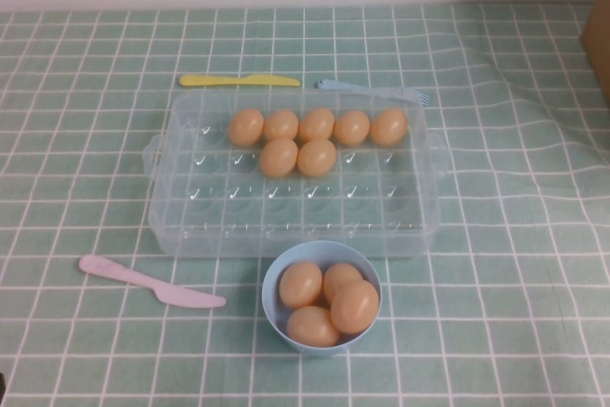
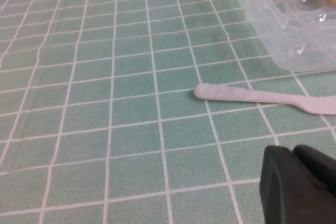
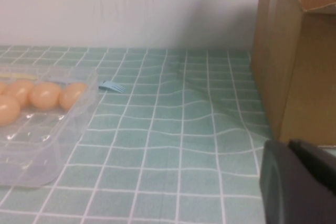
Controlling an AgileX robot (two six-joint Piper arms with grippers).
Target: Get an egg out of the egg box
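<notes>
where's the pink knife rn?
High view: pink knife lies flat on the table's left side, just in front of the egg box and left of the blue bowl. Only a sliver of the left gripper shows there.

You only get slivers of the robot here. Left gripper (image 2: 299, 187): matte black, chunky, rounded edges, w/ a seam or groove splitting it into two lobes; it sits at the corner of the left wrist view. Right gripper (image 3: 299, 182): same matte black moulding, rounded block w/ a flatter slab behind it, at the corner of the right wrist view. No cables, screws or markings readable on either. You'll find only a tiny sliver of the left gripper in the high view.
</notes>
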